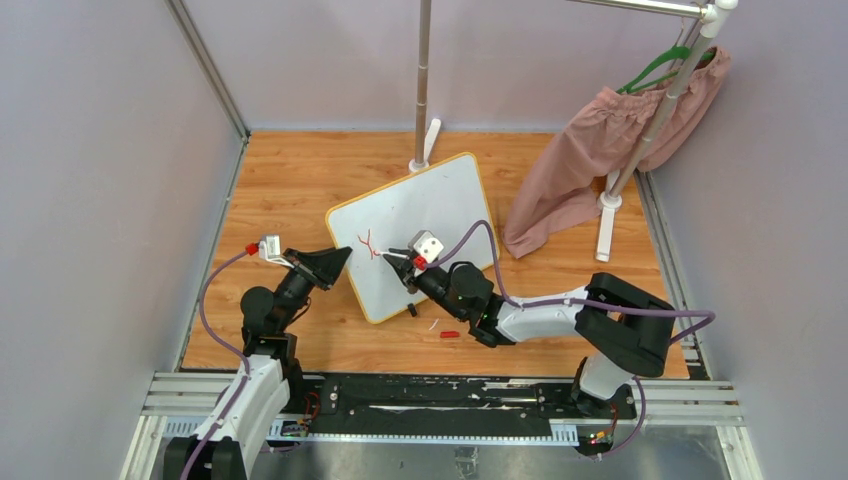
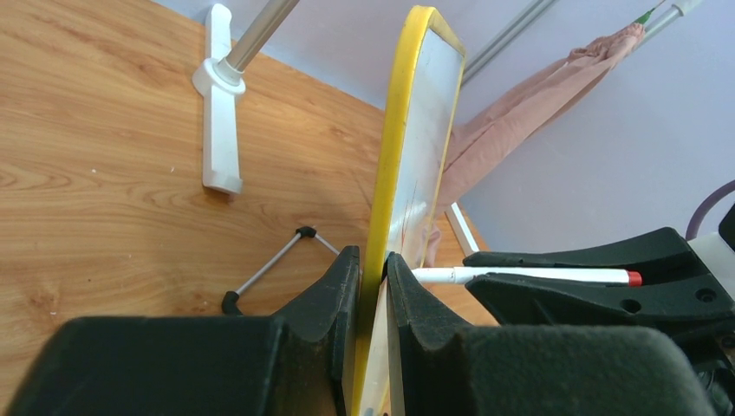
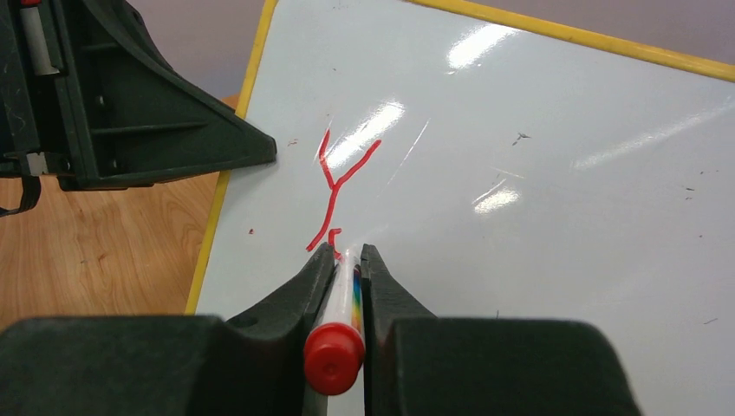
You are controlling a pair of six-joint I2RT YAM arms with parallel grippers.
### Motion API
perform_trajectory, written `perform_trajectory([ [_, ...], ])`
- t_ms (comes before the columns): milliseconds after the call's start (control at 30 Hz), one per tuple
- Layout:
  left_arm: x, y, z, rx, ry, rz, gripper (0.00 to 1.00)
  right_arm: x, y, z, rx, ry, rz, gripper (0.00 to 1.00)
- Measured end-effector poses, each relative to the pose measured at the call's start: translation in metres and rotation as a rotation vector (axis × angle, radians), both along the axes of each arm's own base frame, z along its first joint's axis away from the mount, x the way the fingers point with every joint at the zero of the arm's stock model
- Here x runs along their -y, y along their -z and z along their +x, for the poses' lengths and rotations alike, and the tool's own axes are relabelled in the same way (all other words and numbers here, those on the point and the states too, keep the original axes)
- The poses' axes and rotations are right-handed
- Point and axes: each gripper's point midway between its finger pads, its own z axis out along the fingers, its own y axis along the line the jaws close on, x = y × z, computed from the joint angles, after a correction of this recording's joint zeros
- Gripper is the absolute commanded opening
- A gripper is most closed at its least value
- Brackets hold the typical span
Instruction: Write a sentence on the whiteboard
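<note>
Red ink on the whiteboard (image 3: 537, 173): the sentence (image 3: 334, 195) is barely begun, one "Y" finished and a small stroke starting beside it. The board stands tilted up off the wooden surface (image 1: 290, 190), near its middle, writing face toward the right arm. The right claw (image 3: 347, 260) is clamped tight on a red-capped marker (image 3: 340, 334), tip pressed to the board just under the "Y". The left claw (image 2: 373, 269) pinches the board's yellow rim (image 2: 394, 139), jaws nearly closed on that thin edge, holding it up.

The risks, as I judge them: with only an edge pinch steadying the board, pen pressure could swing or tip it and smear the letters. The marker might also slip or twist in the right claw and skew the line, and the two claws sit close, so a wide stroke could bump them.

Further out, a loose red cap (image 1: 449, 334) lies on the surface, and a pink garment (image 1: 590, 150) hangs on the rack (image 1: 640, 140). No containers to report.
</note>
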Motion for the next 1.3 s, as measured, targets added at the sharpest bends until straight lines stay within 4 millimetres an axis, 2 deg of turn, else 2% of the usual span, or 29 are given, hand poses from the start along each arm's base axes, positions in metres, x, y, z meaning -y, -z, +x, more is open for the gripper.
perform_trajectory([
  [433,0.000,0.000,0.000,0.000,0.001,0.000,0.00,-0.001,-0.018,0.012,0.019,0.022,0.023,0.00],
  [1300,0.000,0.000,0.000,0.002,0.001,0.000,0.00,-0.008,-0.013,0.005,-0.003,-0.025,0.023,0.00],
])
